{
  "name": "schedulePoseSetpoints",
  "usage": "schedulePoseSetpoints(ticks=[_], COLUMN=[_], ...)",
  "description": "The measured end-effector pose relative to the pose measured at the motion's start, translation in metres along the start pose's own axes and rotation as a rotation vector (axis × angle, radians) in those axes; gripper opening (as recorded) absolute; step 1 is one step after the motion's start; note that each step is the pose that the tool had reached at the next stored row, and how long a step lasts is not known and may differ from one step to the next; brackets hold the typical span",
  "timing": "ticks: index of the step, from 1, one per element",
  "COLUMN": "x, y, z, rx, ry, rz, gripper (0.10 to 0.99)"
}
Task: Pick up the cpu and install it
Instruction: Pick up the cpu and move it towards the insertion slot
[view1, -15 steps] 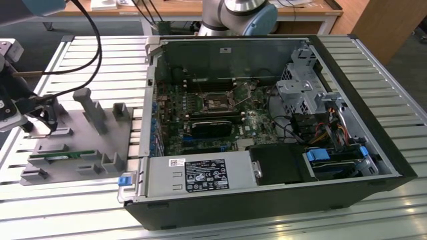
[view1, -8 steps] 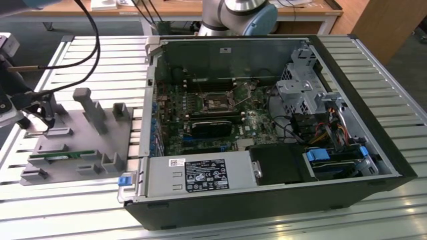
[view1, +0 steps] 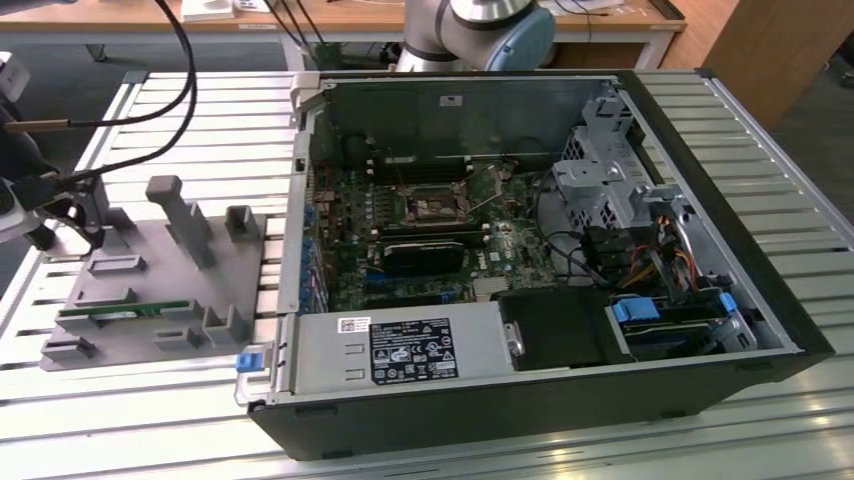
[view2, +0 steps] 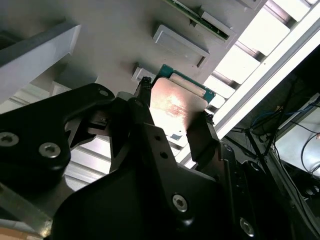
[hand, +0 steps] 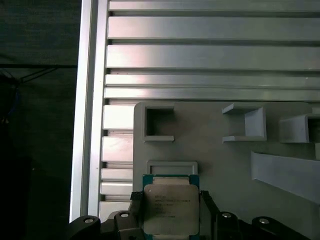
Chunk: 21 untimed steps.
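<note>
Your claw (hand: 170, 197) is clenched on the cpu (hand: 171, 212), a flat square chip with a brushed silver-grey metal lid on a thin green board. In both wrist views its two matte black fingers (view2: 202, 131) press on opposite edges of the chip, one on each side. The lid is smooth and throws back a warm glare in the second wrist view. The chip is lifted clear of the surface under it.

Under the claw lies a pale grey fixture plate (hand: 210, 150) of dull moulded plastic. Just past the fingertips there is one low rectangular raised frame (hand: 171, 165). Further out from the claw stand three open-sided square brackets (hand: 159, 122) and one long slanted rib (hand: 285, 172), all the same grey plastic.

The plate sits on a table (hand: 200, 55) of ribbed, shiny aluminium slats with dark gaps between them.

In the exterior view, one long narrow green memory stick (view1: 120, 312) lies on the plate near the claw. Well away from the claw, toward the exterior view's right, one black metal computer case (view1: 534, 400) lies open on its side. Inside it you can see one green motherboard (view1: 400, 215) carrying one square metal-framed socket (view1: 434, 208).
</note>
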<state>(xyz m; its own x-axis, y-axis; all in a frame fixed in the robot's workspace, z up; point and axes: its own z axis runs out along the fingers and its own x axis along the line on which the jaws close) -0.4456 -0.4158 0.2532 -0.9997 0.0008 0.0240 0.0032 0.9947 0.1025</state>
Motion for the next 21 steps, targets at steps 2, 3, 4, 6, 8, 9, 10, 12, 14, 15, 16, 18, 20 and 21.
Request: schedulePoseSetpoints(ticks=[2,3,4,6,8,9,10,12,14,15,16,18,20,21], x=[0.0001,0.0001,0.0002,0.0004,0.0005,0.0005,0.0006,0.0007,0.0008,0.0008,0.0009,0.001,0.0012,0.0013], y=[0.0002,0.0004,0.0005,0.0008,0.001,0.0012,0.0013,0.0016,0.0019,0.002,0.0021,0.0024,0.0026,0.0027], z=[-0.0025,-0.0038,-0.005,-0.0076,-0.0102,-0.0115,-0.0129,-0.0156,-0.0181,-0.0192,-0.0204,-0.0228,-0.0253,-0.0266], rx=[-0.003,-0.005,-0.006,-0.009,-0.013,-0.015,-0.017,-0.021,-0.025,-0.027,-0.028,-0.032,-0.035,-0.037], ry=[-0.0001,-0.0002,-0.0003,-0.0004,-0.0005,-0.0006,-0.0006,-0.0006,-0.0008,-0.0008,-0.0008,-0.001,-0.0011,-0.0012], rz=[0.0,0.0,0.0,0.0,0.0,-0.001,-0.001,-0.001,-0.001,-0.001,-0.001,-0.001,-0.001,-0.001], gripper=[0.537,0.537,0.537,0.537,0.537,0.537,0.537,0.537,0.537,0.537,0.537,0.537,0.537,0.537])
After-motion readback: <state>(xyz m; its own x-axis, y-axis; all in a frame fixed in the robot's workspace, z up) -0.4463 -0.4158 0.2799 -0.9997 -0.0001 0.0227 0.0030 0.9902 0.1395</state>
